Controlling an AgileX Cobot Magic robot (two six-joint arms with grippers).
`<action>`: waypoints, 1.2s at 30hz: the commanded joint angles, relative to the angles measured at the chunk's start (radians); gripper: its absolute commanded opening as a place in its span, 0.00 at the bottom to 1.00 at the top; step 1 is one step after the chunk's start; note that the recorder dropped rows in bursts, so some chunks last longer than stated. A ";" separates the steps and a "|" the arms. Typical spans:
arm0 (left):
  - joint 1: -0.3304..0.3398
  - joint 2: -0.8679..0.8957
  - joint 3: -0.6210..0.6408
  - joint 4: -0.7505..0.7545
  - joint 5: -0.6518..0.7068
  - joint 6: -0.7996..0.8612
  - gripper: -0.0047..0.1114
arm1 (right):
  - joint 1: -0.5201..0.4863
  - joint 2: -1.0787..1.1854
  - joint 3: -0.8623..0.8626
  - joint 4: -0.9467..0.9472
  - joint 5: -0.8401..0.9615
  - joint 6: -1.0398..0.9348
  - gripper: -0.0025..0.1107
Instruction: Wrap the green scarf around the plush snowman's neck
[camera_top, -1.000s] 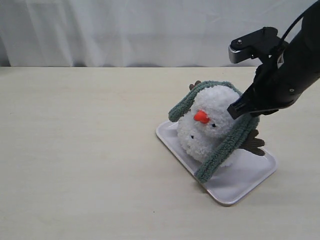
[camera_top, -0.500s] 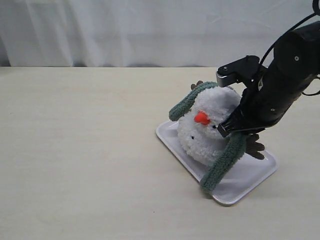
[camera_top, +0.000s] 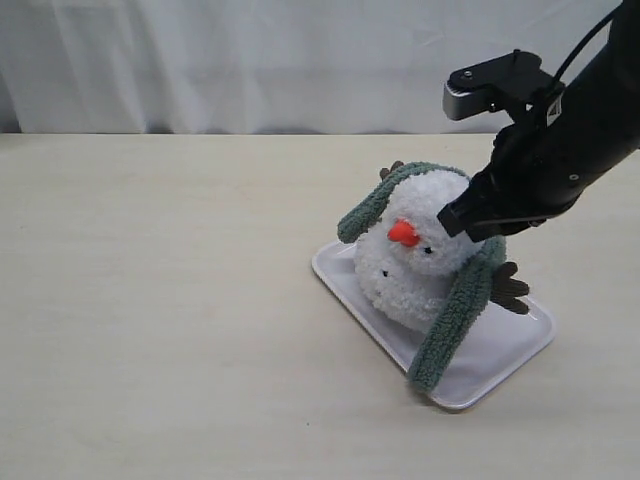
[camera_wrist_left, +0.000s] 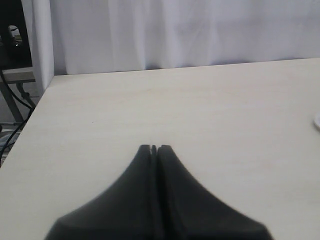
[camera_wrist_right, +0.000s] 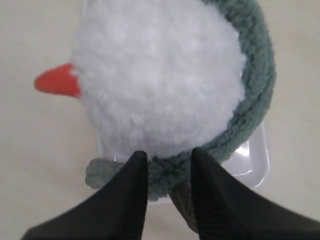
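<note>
Right, from the exterior view: the plush snowman (camera_top: 415, 275) sits on a white tray (camera_top: 510, 350) on the table (camera_top: 180, 300), leaning a little. The green scarf (camera_top: 452, 315) runs over the back of its head; one end sticks out on the left of the view and the long end hangs down the front to the tray's rim. My right gripper (camera_top: 468, 222) hovers just beside the head, above that long end. I cannot make out the snowman's neck under the fluff.

Left wrist view: the left gripper (camera_wrist_left: 154, 148) has its jaws pressed together, holding nothing, over bare table well away from the toy.

Right wrist view: the jaws stand apart, with a band of scarf lying across the gap at the tips. It looks loose there, not squeezed. The white head and the orange nose (camera_wrist_right: 59, 80) fill the frame beyond.

As for handling, I judge the scarf to be light, limp fleece that will sag and slide off the round head. I'd pinch it near a free end, across its width. The plush looks soft and light too, so any tug could tip it or drag it off the tray.
</note>
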 joint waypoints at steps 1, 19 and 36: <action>0.001 -0.002 0.004 -0.006 -0.009 0.001 0.04 | 0.000 0.017 0.059 0.000 -0.003 -0.024 0.28; 0.001 -0.002 0.004 -0.006 -0.009 0.001 0.04 | 0.000 0.101 -0.017 -0.016 -0.007 -0.048 0.29; 0.001 -0.002 0.004 -0.006 -0.009 0.001 0.04 | 0.000 0.018 -0.309 -0.008 -0.016 0.019 0.29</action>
